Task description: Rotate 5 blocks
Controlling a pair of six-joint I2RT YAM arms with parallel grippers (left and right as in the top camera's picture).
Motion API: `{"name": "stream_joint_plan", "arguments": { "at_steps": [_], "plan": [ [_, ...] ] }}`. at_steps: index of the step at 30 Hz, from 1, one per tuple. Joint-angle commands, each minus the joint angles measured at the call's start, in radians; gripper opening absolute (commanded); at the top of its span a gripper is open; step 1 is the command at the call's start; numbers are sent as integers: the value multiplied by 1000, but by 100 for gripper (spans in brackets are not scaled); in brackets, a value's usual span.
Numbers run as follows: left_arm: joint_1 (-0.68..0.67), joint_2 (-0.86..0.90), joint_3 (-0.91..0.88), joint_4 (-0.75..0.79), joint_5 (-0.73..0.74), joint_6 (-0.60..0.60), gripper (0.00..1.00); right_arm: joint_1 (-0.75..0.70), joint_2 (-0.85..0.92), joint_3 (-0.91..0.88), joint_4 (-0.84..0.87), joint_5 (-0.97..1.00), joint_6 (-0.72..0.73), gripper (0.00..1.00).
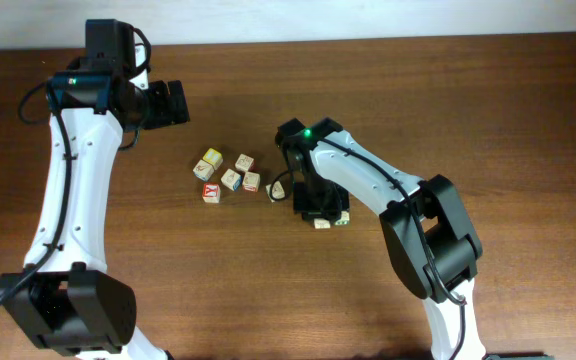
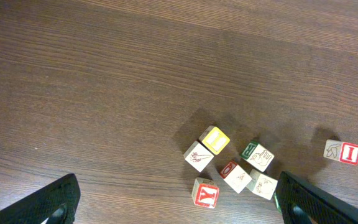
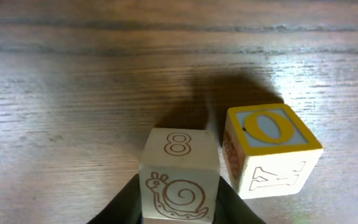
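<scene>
As fingers flank snail block, O block beside

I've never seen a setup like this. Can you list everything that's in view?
clustered cubes: six, pale wood with yellow, green and red prints, mid-table
red I cube: one, white I on a red face, alone right of the cluster
snail cube: one, pale, between the right gripper fingers
yellow O cube: one, beside the snail cube
table: one, dark brown wood
arms: two, white with black joints
left gripper: black, open, up-left of the cluster
right gripper: black, flanking the snail cube
</scene>
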Motion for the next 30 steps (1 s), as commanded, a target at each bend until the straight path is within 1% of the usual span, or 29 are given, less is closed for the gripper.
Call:
{"name": "stream_joint_plan", "arguments": {
  "at_steps": [1,3,6,7,8,9,11,13,16,18,19,20,23,26,28,30],
  "plan": [
    [2,8,19,1,-10,-16,99,-3,-19,-5,-2,2,4,49],
    [2,8,19,1,-10,-16,99,-3,-19,39,-7,2,-23,50],
    [2,8,19,1,-10,-16,99,-4,-21,175,-29,21,-79,50],
    [2,8,19,1,-10,-16,99,-4,-21,204,-6,21,-93,50],
    [2,8,19,1,-10,-16,99,-4,-21,212,29,18,-93,53],
    [2,8,19,1,-10,-16,99,-2,-16,208,114,-9,-92,54],
    [2,8,19,1,-10,-16,99,7,-3,189,195,-47,-89,54],
    [2,8,19,1,-10,-16,99,25,41,186,246,-48,-158,57],
    [2,8,19,1,-10,-16,99,51,102,186,254,-87,-402,58],
    [2,8,19,1,-10,-16,99,58,139,186,247,-85,-461,57],
    [2,8,19,1,-10,-16,99,58,141,186,247,-86,-460,57],
    [2,8,19,1,-10,-16,99,58,141,186,246,-85,-460,54],
    [2,8,19,1,-10,-16,99,56,138,188,241,-85,-460,33],
    [2,8,19,1,-10,-16,99,56,100,188,238,-78,-453,32],
    [2,8,19,1,-10,-16,99,56,50,188,208,-76,-404,32],
    [2,8,19,1,-10,-16,99,56,-4,188,119,-54,-273,32]
  ]
}}
